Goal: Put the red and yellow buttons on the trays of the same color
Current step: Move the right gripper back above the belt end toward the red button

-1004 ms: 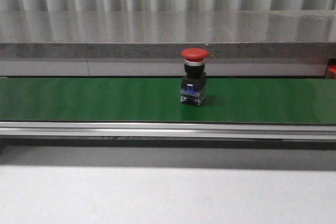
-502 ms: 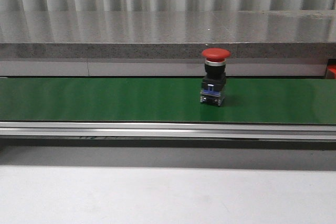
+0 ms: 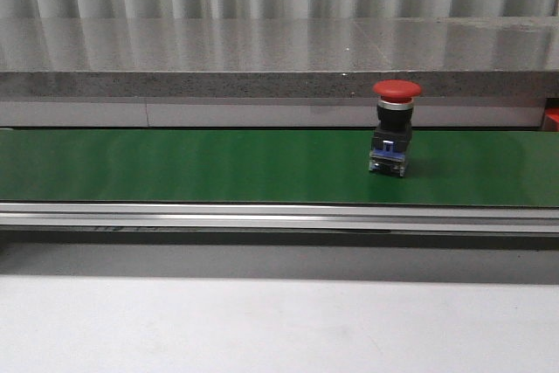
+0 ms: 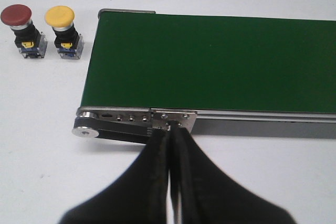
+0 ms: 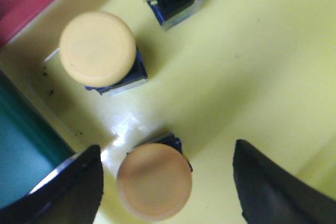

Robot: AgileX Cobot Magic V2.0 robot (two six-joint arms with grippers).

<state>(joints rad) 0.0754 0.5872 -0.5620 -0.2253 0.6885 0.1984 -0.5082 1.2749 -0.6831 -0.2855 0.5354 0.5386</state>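
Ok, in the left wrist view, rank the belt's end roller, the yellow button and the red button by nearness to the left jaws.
1. End roller, just beyond the left gripper.
2. Yellow button, off the belt's end on the table.
3. Red button, beside the yellow one, farther out.

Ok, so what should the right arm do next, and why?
Probably lift the right end effector straight up out of the yellow tray. Its jaws stand open on either side of a yellow button sitting upright on the tray floor, so that one looks delivered, and a red button waits on the green belt.
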